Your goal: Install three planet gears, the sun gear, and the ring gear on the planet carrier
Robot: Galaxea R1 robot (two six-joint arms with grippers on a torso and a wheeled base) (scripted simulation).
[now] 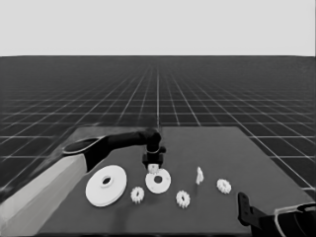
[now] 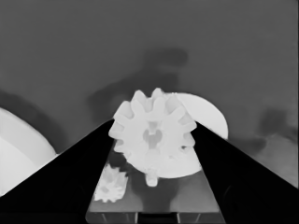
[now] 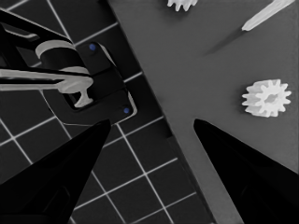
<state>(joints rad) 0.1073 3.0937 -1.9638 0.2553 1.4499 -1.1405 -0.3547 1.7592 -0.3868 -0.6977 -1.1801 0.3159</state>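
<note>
White gear teeth (image 2: 153,135) sit clamped between our left gripper's (image 1: 153,165) fingers, right above the smaller round part (image 1: 158,181), at its 12 o'clock edge. At its 9 o'clock lies the larger round part (image 1: 105,185). Our right gripper (image 3: 152,135) waits parted at the table's (image 1: 256,163) near right corner.

The bench (image 1: 256,163) shows a dark, flat, matt top with no grain or sheen. The larger round part (image 1: 105,185) and the smaller round part (image 1: 158,181) look like smooth, matt white plastic, evenly pale with soft shading at the rims. The gear (image 2: 153,135) pinched in the left hand (image 1: 153,165) has the same chalky white finish, its teeth softly rounded. The left hand's fingers (image 2: 60,182) are plain black and matt, without highlights. The thin white piece (image 1: 199,175) looks like the same white stuff. The right hand (image 3: 149,154) has equally dull black fingers.
</note>
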